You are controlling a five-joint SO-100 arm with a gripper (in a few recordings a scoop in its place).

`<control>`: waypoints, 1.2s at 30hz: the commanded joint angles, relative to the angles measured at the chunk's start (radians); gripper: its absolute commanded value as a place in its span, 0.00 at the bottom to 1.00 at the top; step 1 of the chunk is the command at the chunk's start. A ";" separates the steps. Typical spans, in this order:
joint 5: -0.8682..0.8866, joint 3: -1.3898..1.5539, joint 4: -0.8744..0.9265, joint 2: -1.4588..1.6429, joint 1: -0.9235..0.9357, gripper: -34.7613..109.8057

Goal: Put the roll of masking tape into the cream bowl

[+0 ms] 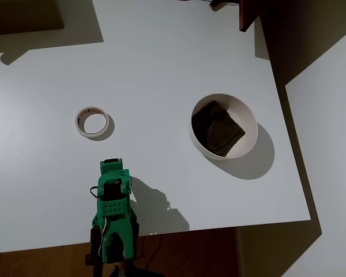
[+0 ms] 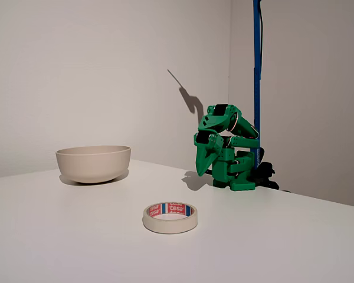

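In the overhead view, the green arm point(image 1: 112, 213) folds over itself, its gripper still in view. In the fixed view, the cream bowl point(image 2: 93, 163) wall hides its inside.

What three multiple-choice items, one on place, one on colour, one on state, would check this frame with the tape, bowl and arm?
1. Where is the tape?
A. in the bowl
B. flat on the table, apart from the bowl
C. in the hand

2. What colour is the arm?
A. green
B. orange
C. black

3. How does the hand stand?
A. gripping the tape
B. inside the bowl
C. empty, pointing down near the arm's base

Key: 1 B, the overhead view shows bare table between the tape and the bowl. 2 A, both views show it green. 3 C, the fixed view shows the arm folded and nothing in the hand.
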 commanded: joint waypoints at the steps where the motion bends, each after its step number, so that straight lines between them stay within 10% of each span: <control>1: 0.009 -0.006 0.009 0.011 -0.015 0.18; 10: -0.011 -0.035 -0.092 -0.035 -0.021 0.18; 25: 0.064 -0.721 -0.147 -1.083 -0.057 0.18; 36: 0.138 -0.861 -0.232 -1.388 -0.170 0.41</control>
